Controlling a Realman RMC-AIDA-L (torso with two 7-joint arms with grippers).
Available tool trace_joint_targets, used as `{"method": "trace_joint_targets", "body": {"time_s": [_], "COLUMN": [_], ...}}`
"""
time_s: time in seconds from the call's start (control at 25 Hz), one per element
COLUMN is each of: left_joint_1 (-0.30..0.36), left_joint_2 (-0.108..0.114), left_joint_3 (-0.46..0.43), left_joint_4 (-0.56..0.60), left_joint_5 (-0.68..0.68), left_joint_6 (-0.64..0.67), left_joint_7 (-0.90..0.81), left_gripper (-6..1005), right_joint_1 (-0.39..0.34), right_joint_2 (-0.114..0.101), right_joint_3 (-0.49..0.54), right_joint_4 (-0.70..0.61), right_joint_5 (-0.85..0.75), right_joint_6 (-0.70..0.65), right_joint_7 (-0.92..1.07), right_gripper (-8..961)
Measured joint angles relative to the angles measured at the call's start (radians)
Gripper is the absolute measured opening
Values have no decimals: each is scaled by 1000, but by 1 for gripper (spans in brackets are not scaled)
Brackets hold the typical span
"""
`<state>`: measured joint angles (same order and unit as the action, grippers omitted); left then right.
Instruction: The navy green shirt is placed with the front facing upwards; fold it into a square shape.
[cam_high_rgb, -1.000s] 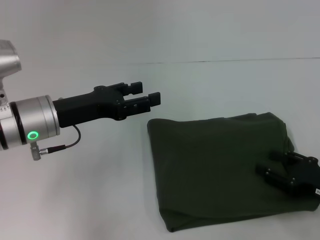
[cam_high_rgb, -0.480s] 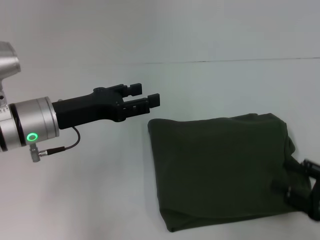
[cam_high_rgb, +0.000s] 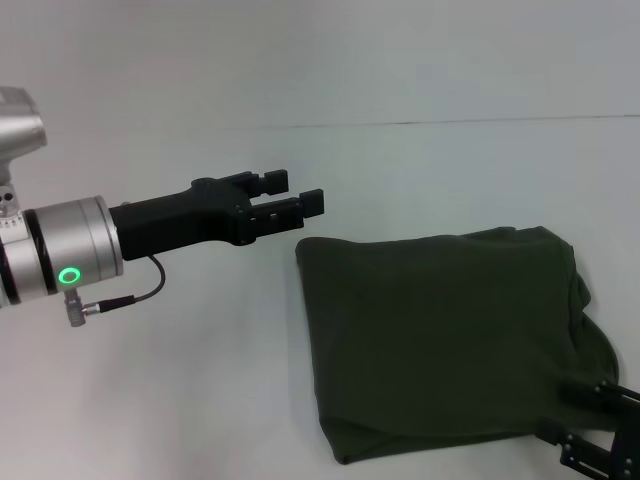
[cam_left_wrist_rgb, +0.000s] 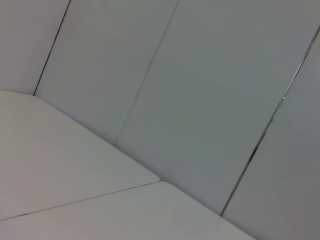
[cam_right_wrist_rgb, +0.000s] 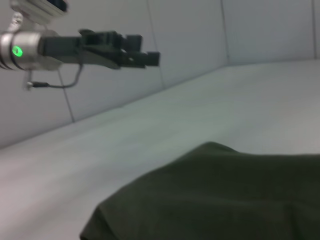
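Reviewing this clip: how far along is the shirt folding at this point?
Nearly finished, by the look of it. The navy green shirt lies on the table as a compact, roughly square bundle with plain green fabric up. Nothing is in hand: the left gripper hovers in the air beside the shirt's far corner, and the right gripper sits at the shirt's near right corner. What may remain is tidying the rumpled right edge.
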<state>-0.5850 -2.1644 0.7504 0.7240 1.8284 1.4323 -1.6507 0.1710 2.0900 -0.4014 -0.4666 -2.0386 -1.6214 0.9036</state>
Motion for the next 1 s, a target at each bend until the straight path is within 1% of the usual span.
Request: {"method": "trace_joint_targets", "body": {"time_s": [0.24, 0.36, 0.48, 0.56, 0.6, 0.68, 0.72, 0.8, 0.92, 1.0], "left_joint_1": [-2, 0, 4, 6, 8, 7, 7, -2, -33, -56], "left_joint_2": [0, 0, 1, 3, 5, 18, 18, 39, 62, 70], "left_joint_3": [-3, -6, -7, -9, -10, -2, -2, 6, 9, 9], "left_joint_4": [0, 0, 0, 0, 0, 4, 4, 8, 12, 12], "left_joint_5": [0, 0, 0, 0, 1, 18, 18, 56, 155, 229], "left_joint_6": [0, 0, -1, -2, -5, -16, -16, -18, -12, -9], "left_joint_7": [-1, -1, -3, -12, -28, -121, -121, -245, -440, -539], "left_gripper": [757, 756, 756, 756, 756, 757, 757, 757, 757, 757], "right_joint_1": [-8, -6, -10, -17, -20, -23, -21, -16, -4, 9], "right_joint_2": [1, 0, -4, -10, -15, -21, -25, -28, -26, -21], "right_joint_3": [13, 15, 51, 112, 159, 231, 264, 295, 300, 284], "right_joint_4": [20, 27, 17, 5, -4, -21, -30, -44, -65, -86], "right_joint_5": [-1, 5, 20, 22, 23, 23, 23, 23, 19, 3], "right_joint_6": [63, 57, -40, -137, -191, -261, -293, -316, -307, -289], "right_joint_7": [0, 0, -10, -26, -32, -34, -31, -21, -17, -16], "right_gripper": [642, 642, 643, 643, 643, 642, 642, 642, 641, 657]}}
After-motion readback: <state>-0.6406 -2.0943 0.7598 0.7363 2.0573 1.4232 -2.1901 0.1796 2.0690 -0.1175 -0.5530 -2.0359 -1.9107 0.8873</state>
